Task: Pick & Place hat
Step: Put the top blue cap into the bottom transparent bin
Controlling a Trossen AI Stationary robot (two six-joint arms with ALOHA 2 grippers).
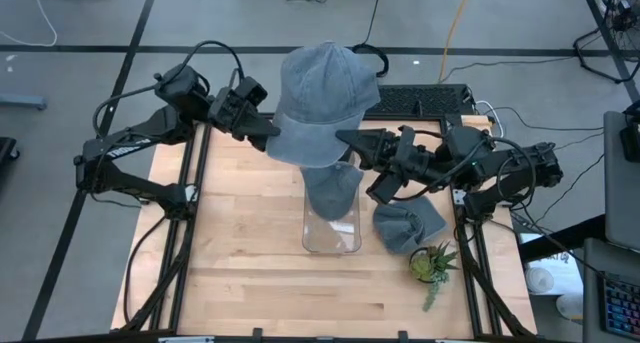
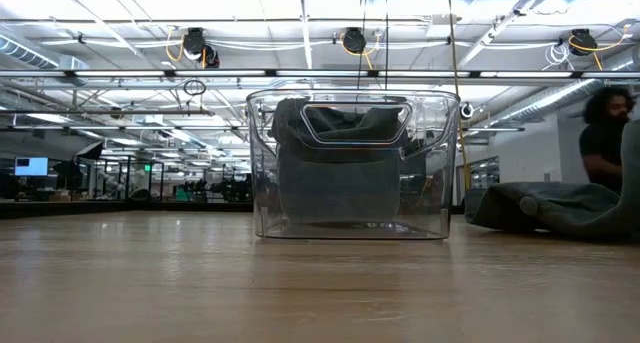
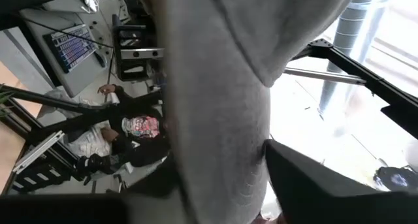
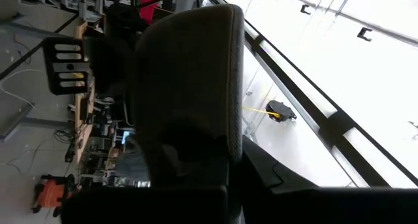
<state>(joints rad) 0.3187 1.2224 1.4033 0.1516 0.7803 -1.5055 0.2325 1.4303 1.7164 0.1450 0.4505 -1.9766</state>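
Overhead, the grey hat (image 1: 320, 103) is hanging in the air above the clear bin (image 1: 331, 228), its crown spreading toward the table's far edge and its lower edge overlapping the bin's far end. The left gripper (image 1: 262, 126) is closing on the hat's brim side, fingers still apart around the fabric; in the left wrist view the grey cloth (image 3: 222, 100) is filling the frame between the dark fingers (image 3: 313, 185). The right gripper (image 1: 352, 143) is reaching in from the other side and is touching the hat's lower edge over the bin; the right wrist view is showing cloth (image 4: 189, 87) clamped at its fingers, so it is pinching the hat.

Inside the bin a second grey hat (image 2: 340, 168) is sitting, rising to the rim and taking up much of the inside. The bin is standing upright near the middle of the wooden table (image 1: 240, 263), with bare wood lying open on its left and in front of it. Just to the bin's right a third grey hat (image 1: 408, 226) is lying on the table, near but apart from the wall. Beyond that one, farther from the bin toward the front-right edge, a small potted plant (image 1: 432, 265) is standing. A person (image 2: 605, 133) is showing in the room behind the bin, at the low view's right.
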